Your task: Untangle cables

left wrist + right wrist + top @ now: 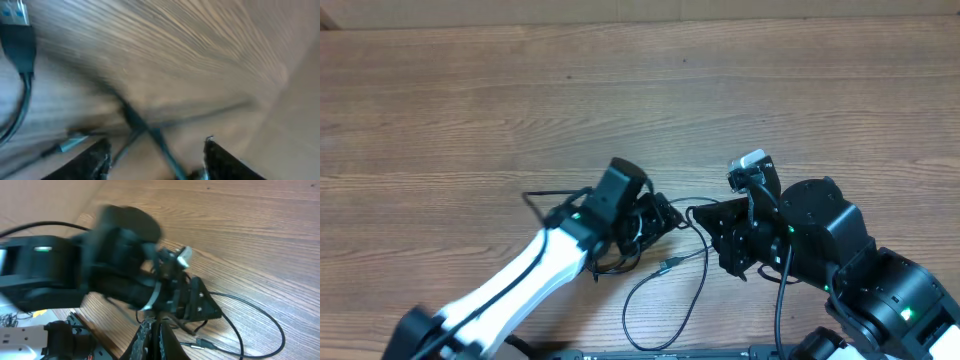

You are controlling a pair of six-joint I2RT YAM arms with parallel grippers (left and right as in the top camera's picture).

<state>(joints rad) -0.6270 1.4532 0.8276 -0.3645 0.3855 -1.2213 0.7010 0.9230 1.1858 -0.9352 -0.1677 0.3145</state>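
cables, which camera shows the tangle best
The overhead view: it takes in the cables, the bunch by the left arm and the loose loop beside it. The left wrist view is blurred and shows only a few crossing strands. The right wrist view catches one loop; the left arm hides the rest.

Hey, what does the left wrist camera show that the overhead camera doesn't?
Only left wrist: a blue USB plug close up, and cables crossing between the left gripper's parted fingers. Only overhead: the right arm and a long slack cable loop. Both: thin black cables on the wooden table.
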